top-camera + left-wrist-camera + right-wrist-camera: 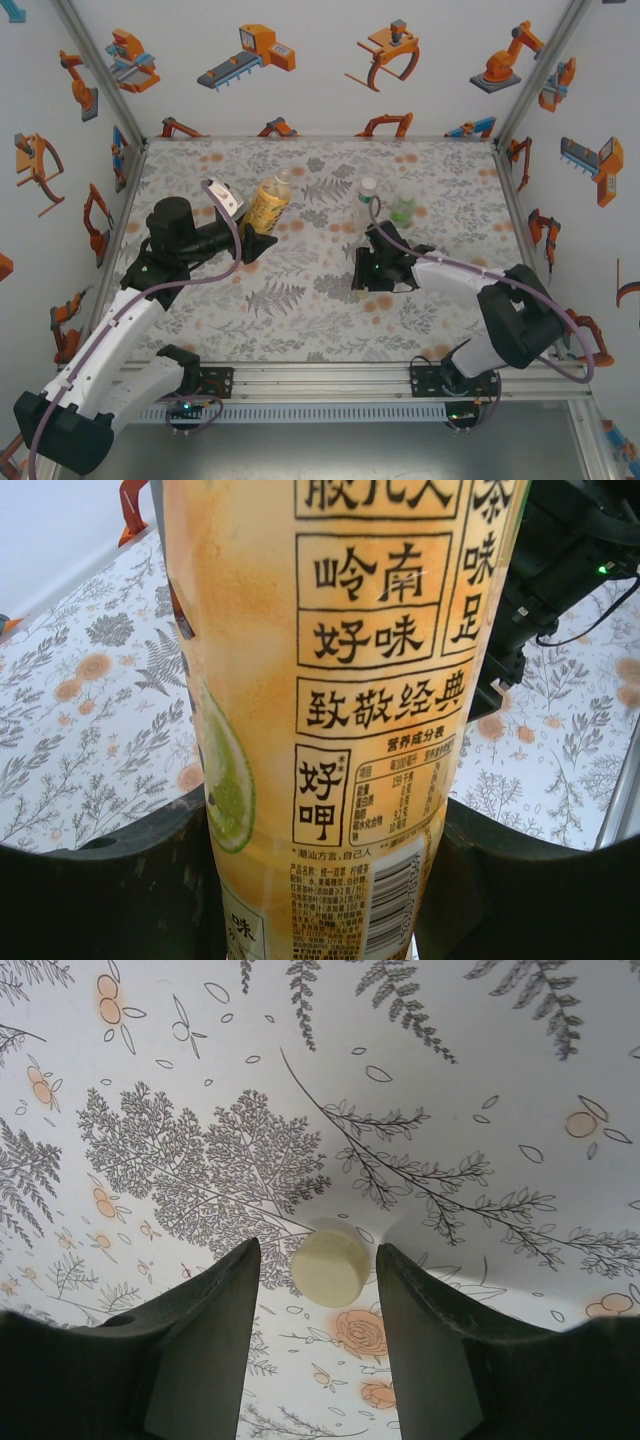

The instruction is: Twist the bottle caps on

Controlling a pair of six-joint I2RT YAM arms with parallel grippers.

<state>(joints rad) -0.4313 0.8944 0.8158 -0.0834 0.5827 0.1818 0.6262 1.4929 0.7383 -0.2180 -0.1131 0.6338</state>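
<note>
Left wrist: the left claw (320,880) clamps the amber bottle (340,680), its label (380,630) reading 岭南好味 and 致敬经典. The right claw (318,1252) stands slightly parted, a pale cap (330,1270) loose between its jaws on the counter (450,1080).

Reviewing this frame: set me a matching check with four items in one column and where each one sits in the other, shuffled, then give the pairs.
Things:
1. amber bottle
2. slim clear bottle
3. green bottle
4. pale cap

Places:
A. on the table, between the parted fingers of the right gripper
B. standing rightmost of the three bottles
C. clamped in the left gripper
D. standing between the other two bottles

Pairs: 1-C, 2-D, 3-B, 4-A
</note>
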